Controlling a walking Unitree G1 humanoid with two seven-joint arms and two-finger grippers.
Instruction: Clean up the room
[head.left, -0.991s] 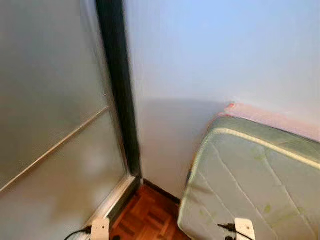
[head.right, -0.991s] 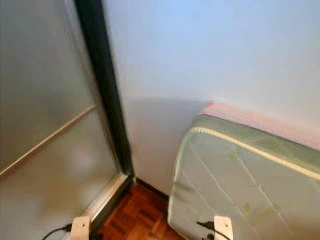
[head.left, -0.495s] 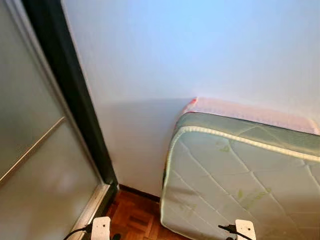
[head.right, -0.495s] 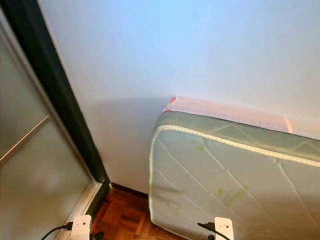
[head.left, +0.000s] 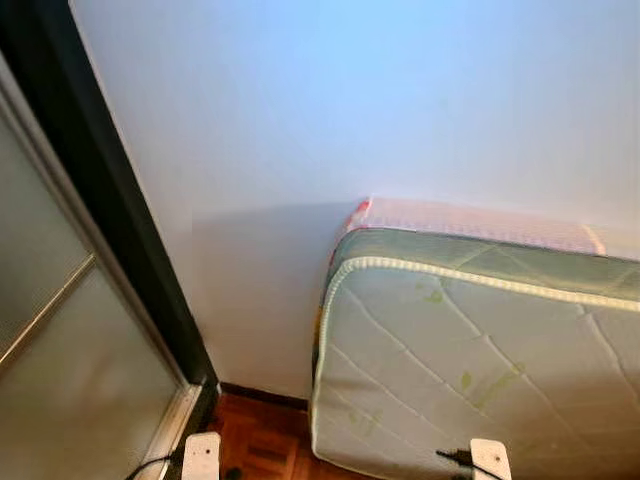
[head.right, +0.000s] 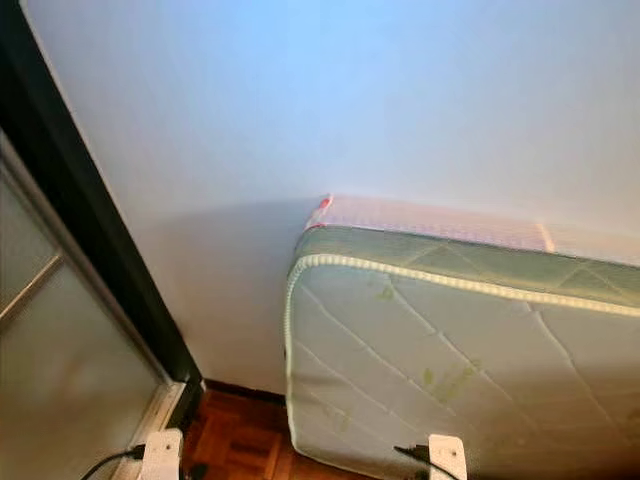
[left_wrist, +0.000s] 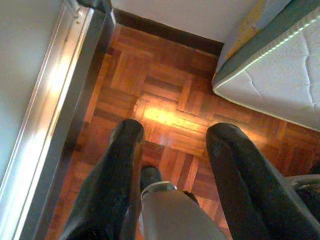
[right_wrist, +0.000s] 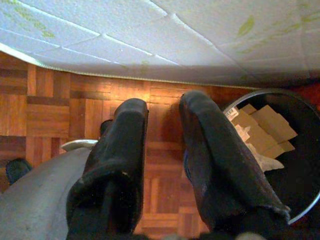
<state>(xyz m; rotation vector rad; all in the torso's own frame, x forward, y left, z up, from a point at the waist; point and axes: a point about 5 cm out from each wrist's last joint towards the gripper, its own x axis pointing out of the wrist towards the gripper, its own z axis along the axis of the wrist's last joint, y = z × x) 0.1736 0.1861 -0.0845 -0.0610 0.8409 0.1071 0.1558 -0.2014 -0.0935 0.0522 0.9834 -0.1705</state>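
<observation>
Down at the parquet floor (left_wrist: 165, 105), nearest the robot, both arms are seen hanging with nothing held. The left tool (left_wrist: 172, 150) is set wide, its two black fingers (left_wrist: 115, 175) well apart above the bare wood, and nothing is gripped between them. Beside it a metal door track (left_wrist: 55, 100) is seen running along the floor edge, with a dark skirting board (left_wrist: 165, 32) at the foot of the wall beyond. The right tool (right_wrist: 162, 135) is held narrower, a small gap being left between its fingers (right_wrist: 120, 145), and it too is empty. Just beside that tool, on the floor, a round dark waste bin (right_wrist: 295, 165) is seen, with flattened cardboard pieces (right_wrist: 262, 127) and crumpled paper lying inside it. The bin stands near the lower edge of a mattress (head.left: 470, 370).

Further out, the mattress is seen standing on its long edge on the floor, leaning against the wall (head.left: 350, 110). Its quilted face is pale with faint green leaf prints, and its border is grey-green with light piping. Behind its upper edge a pink-white layer (head.left: 470, 218) is pressed between it and the wall. To the robot's left a frosted glass sliding door (head.left: 60, 370) in a dark frame (head.left: 110, 210) is seen meeting the wall at the room corner.
</observation>
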